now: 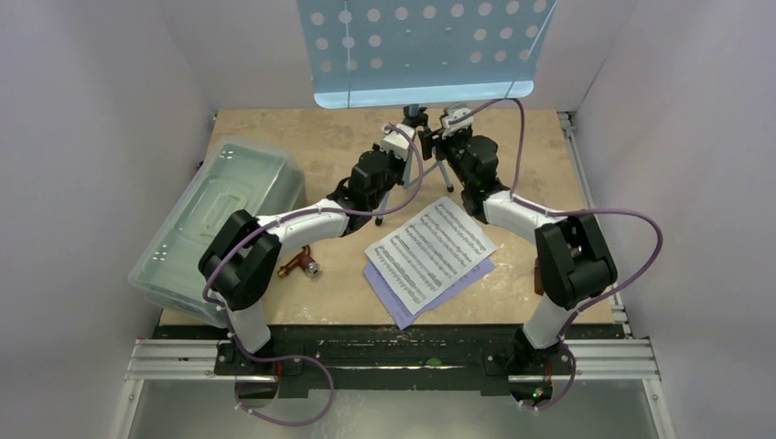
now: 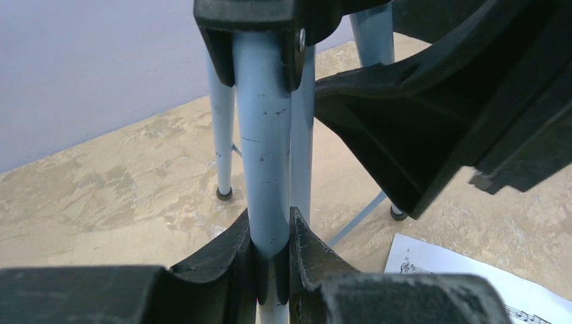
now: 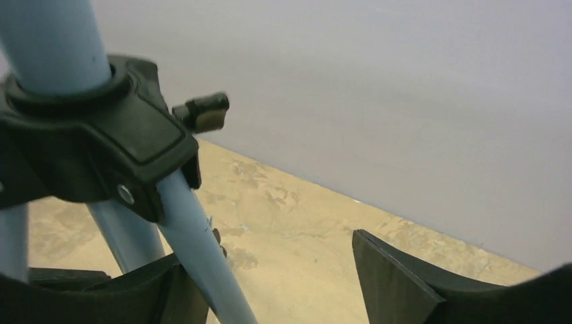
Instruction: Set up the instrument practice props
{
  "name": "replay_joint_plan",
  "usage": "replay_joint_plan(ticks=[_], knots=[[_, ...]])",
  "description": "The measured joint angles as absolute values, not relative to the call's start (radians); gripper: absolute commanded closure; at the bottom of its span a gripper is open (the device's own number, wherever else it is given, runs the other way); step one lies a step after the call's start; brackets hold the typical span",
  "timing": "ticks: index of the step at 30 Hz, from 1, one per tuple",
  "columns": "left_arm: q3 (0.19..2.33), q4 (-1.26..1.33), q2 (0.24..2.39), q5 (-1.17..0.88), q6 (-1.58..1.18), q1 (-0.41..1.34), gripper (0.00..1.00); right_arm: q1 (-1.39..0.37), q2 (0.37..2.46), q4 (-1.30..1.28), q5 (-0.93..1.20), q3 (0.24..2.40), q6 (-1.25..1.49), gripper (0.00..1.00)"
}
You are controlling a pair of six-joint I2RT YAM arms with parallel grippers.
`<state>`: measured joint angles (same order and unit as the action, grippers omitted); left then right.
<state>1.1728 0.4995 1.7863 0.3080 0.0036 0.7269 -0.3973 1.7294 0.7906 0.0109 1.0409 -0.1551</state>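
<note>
**Music stand.** The light-blue music stand (image 1: 421, 46) stands upright on its tripod at the far middle of the counter (image 1: 522, 151). Its perforated desk is raised above both arms.

**Left arm** (image 1: 302, 219). The jaws are clamped on one pale-blue tube of the stand (image 2: 266, 135), low down and beneath the black collar (image 2: 263, 20). A pad presses on each side of the tube.

**Right arm** (image 1: 517, 212). The jaws stand parted. A tripod leg (image 3: 195, 250) lies against one finger (image 3: 162, 290). The other finger (image 3: 398, 283) is well clear of it, so nothing is gripped.

**Sheet music.** The white sheet-music page (image 1: 430, 247) lies flat at the near middle of the counter. It overlaps the lilac page (image 1: 403, 306) beneath it.

**T-shaped fitting.** The small brown T-shaped fitting rests on the counter just beside the left arm's elbow. It sits between the pages and the clear plastic box (image 1: 215, 215). Its attitude cannot be determined.
</note>
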Motion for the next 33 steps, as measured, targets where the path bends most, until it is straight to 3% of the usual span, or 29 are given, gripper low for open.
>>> replay_joint_plan(ticks=[8,14,25,30,33], knots=[[1.173,0.501,1.787,0.292,0.004,0.728,1.00,-0.392,1.521,0.670,-0.014,0.974,0.039,0.20],[1.173,0.501,1.787,0.292,0.004,0.728,1.00,-0.394,1.379,0.883,-0.009,0.883,0.140,0.29],[1.172,0.502,1.787,0.292,-0.007,0.720,1.00,-0.529,1.564,1.181,-0.142,0.945,0.137,0.33],[1.172,0.502,1.786,0.291,-0.014,0.715,1.00,-0.570,1.633,1.232,-0.289,1.013,0.079,0.53],[1.172,0.502,1.786,0.292,-0.014,0.715,1.00,-0.579,1.661,1.227,-0.318,1.056,0.057,0.46]])
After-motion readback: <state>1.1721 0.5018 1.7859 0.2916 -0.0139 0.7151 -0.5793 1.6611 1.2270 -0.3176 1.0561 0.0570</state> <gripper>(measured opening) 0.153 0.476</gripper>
